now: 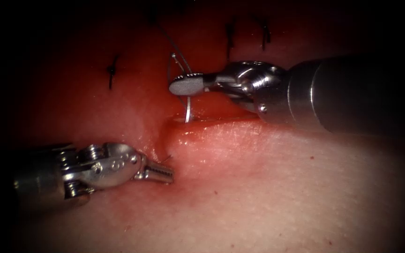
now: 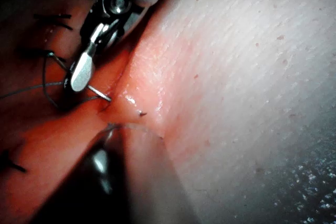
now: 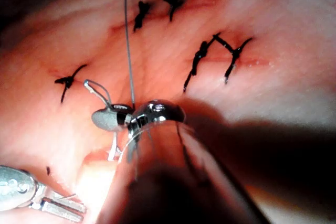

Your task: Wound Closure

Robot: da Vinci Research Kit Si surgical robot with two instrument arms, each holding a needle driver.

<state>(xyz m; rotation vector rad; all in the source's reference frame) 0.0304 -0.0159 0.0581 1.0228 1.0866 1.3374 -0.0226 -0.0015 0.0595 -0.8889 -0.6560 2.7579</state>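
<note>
Endoscope view: the right tool (image 1: 187, 86) is reaching in over the tissue (image 1: 282, 187), its jaws clamped on the curved needle (image 1: 188, 105) at about mid-curve. The needle's lower part is sitting in the cut (image 1: 212, 121) directly beneath the jaws, where it is entering the tissue; its swaged end is arching just above and behind the jaw tips. The thread (image 1: 167, 37) is running up and away from that end, past the tool's far side.

The left tool (image 1: 162, 173) is lying low on the tissue, well apart from the right tool, on the left of the cut's near end. Its jaws are standing narrow; whether they are pinching tissue cannot be told, and no needle or thread is visible in them. The needle's point is sticking up out of the tissue just beside the tool's tips.

Finished stitches (image 1: 112, 71) are sitting beyond the right tool, with more dark knots behind its wrist. Red fluid (image 1: 221, 122) is pooling along the cut under the right tool's shaft.

Right wrist view: the tool's own shaft is blocking the cut behind the jaws; the needle (image 3: 113, 148) is dipping into the tissue below them, and the thread (image 3: 127, 40) is rising straight up.
</note>
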